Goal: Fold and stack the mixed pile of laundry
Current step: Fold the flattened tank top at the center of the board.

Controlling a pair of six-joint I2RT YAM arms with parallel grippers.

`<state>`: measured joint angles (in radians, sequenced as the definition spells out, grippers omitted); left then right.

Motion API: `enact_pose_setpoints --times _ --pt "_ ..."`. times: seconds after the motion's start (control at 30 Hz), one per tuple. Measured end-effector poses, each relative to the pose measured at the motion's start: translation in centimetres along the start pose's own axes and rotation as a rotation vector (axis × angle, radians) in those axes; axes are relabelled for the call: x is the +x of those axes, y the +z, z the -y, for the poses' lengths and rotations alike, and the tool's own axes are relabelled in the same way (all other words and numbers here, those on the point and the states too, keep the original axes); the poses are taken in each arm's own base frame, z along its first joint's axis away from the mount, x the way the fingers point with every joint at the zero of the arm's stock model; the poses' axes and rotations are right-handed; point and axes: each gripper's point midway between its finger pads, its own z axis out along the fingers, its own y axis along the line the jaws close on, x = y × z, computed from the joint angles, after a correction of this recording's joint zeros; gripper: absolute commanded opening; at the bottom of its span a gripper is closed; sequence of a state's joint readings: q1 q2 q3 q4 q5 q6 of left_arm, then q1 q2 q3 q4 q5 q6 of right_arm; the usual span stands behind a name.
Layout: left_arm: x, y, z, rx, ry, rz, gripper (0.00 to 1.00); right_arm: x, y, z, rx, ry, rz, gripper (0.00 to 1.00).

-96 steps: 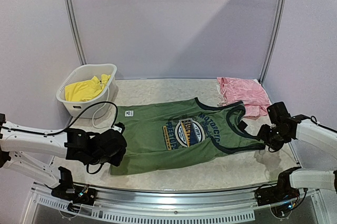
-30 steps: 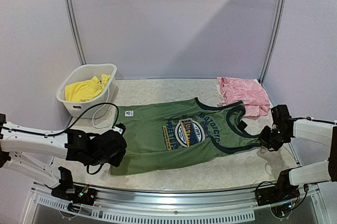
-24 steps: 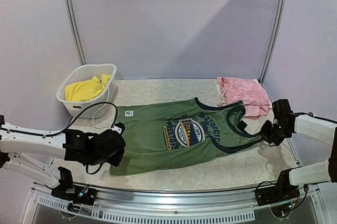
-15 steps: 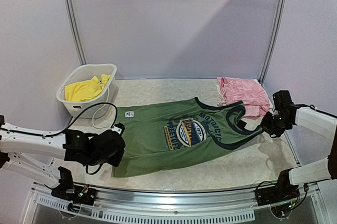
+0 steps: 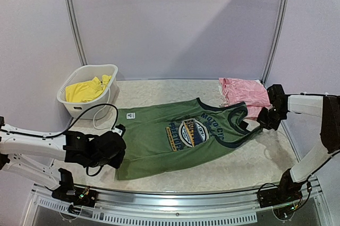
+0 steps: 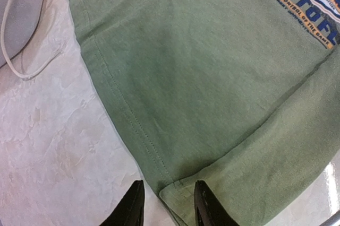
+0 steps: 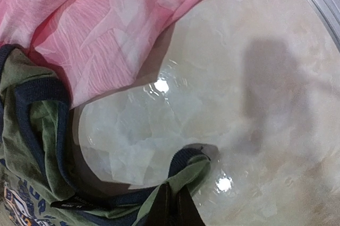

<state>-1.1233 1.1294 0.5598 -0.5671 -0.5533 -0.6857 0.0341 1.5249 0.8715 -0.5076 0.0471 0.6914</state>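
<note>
- The tank top (image 5: pixel 180 136) is olive green, edged in dark navy at the neck and armholes
- Its round chest graphic (image 5: pixel 192 131) is blue, orange and white, with blue lettering arched beside it
- A small white label patch (image 5: pixel 130 114) sits by the hem
- The pink garment (image 5: pixel 244 92) has paler streaks through it
- Bright yellow shorts (image 5: pixel 85 90) in a white basket (image 5: pixel 79 108)
- The table (image 5: pixel 239 167) is marbled cream and beige
- Both arms (image 5: pixel 32 142) are white, black at the wrists

Robot test cell, lab-type. Plain lilac wall panels (image 5: pixel 175 19) set in metal posts (image 5: pixel 73 19) across upper frame; marbled bench (image 5: pixel 159 90), aluminium rail (image 5: pixel 175 208) and bolted arm bases (image 5: pixel 71 194) along bottom edge.
</note>
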Motion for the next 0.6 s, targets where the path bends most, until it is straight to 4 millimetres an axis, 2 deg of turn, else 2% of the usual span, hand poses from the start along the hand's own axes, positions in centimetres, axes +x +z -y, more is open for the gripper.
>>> enact_pose_setpoints --times 0.1,0.13,0.2,0.3,0.43,0.6 --pt "0.3 -0.1 0.1 0.011 -0.004 -0.015 0.38 -0.4 1.1 -0.5 0.009 -0.014 -0.019 0.38" --pt "0.5 -0.2 0.0 0.012 -0.004 -0.024 0.4 -0.7 1.4 -0.8 0.008 -0.021 -0.024 0.5" --pt "0.8 -0.2 0.0 0.015 -0.005 -0.042 0.45 -1.1 1.6 -1.3 0.004 -0.028 -0.028 0.59" --pt "1.6 -0.6 0.3 0.042 -0.016 -0.083 0.54 -2.4 1.1 -2.4 -0.014 -0.049 -0.008 0.63" --pt "2.7 -1.5 0.9 0.093 -0.015 -0.128 0.57 -4.2 -0.3 -4.0 -0.058 -0.072 0.036 0.69" --pt "4.1 -2.7 2.0 0.164 -0.017 -0.181 0.57 -4.9 -3.3 -4.6 -0.107 -0.101 0.083 0.72"
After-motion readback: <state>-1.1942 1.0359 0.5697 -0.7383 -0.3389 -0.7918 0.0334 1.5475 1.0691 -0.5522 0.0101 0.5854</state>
